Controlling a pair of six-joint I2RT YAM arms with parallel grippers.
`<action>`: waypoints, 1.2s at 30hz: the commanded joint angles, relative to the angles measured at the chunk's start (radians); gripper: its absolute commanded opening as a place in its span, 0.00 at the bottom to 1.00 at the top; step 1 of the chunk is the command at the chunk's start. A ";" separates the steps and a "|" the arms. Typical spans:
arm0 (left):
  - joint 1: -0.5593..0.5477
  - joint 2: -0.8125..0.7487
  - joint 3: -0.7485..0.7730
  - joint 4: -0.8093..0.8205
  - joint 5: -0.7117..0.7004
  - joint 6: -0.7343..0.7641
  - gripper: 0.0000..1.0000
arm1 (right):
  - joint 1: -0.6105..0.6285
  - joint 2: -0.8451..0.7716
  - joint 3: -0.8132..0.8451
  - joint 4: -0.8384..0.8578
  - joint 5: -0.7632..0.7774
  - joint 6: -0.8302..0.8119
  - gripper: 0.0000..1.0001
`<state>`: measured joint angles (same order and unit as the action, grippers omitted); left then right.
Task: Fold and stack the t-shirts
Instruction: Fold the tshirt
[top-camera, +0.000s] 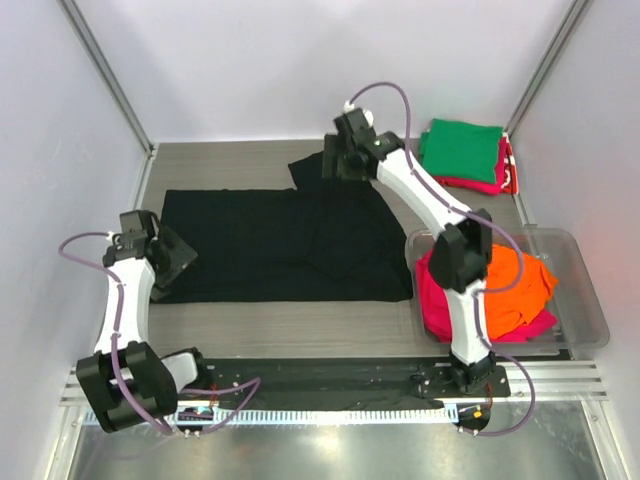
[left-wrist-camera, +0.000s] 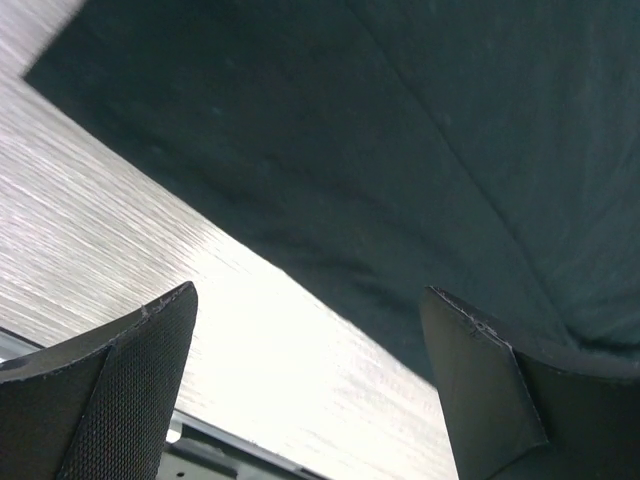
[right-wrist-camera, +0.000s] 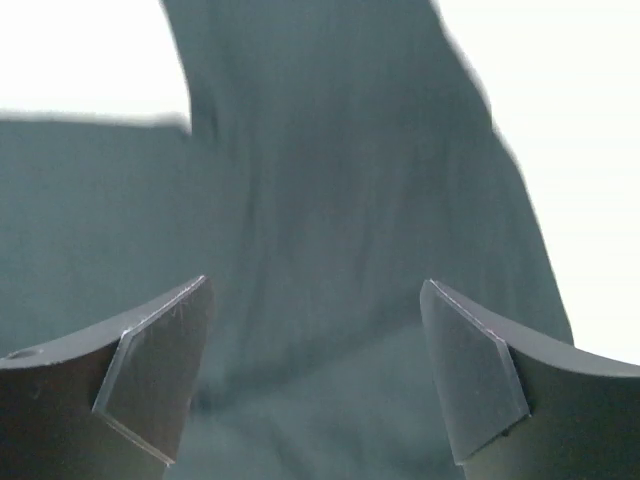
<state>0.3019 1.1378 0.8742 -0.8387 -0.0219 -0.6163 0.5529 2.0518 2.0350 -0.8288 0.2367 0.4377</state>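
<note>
A black t-shirt (top-camera: 285, 245) lies spread flat across the middle of the table, one sleeve pointing to the back. My left gripper (top-camera: 172, 258) is open at the shirt's near-left corner; in the left wrist view its fingers (left-wrist-camera: 130, 390) straddle the shirt's edge (left-wrist-camera: 330, 200) and bare table. My right gripper (top-camera: 333, 163) is open over the far sleeve; the right wrist view shows black cloth (right-wrist-camera: 330, 250) between its open fingers (right-wrist-camera: 160, 370). Folded green (top-camera: 462, 148) and pink-red (top-camera: 500, 178) shirts are stacked at the back right.
A clear plastic bin (top-camera: 585, 300) at the right holds loose orange (top-camera: 515, 285) and magenta (top-camera: 432, 300) shirts. White walls close the back and sides. A metal rail (top-camera: 330, 385) runs along the near edge.
</note>
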 joint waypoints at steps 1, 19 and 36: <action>-0.053 -0.041 0.025 -0.019 0.005 0.035 0.93 | -0.109 0.225 0.278 0.046 -0.083 -0.042 0.90; -0.215 -0.181 -0.012 0.035 -0.059 0.021 0.90 | -0.238 0.763 0.556 0.822 -0.286 0.134 0.87; -0.233 -0.202 -0.020 0.050 -0.055 0.021 0.88 | -0.199 0.898 0.634 0.805 -0.381 0.164 0.66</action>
<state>0.0788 0.9504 0.8558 -0.8192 -0.0708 -0.6090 0.3214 2.9349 2.6438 0.0212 -0.0940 0.5831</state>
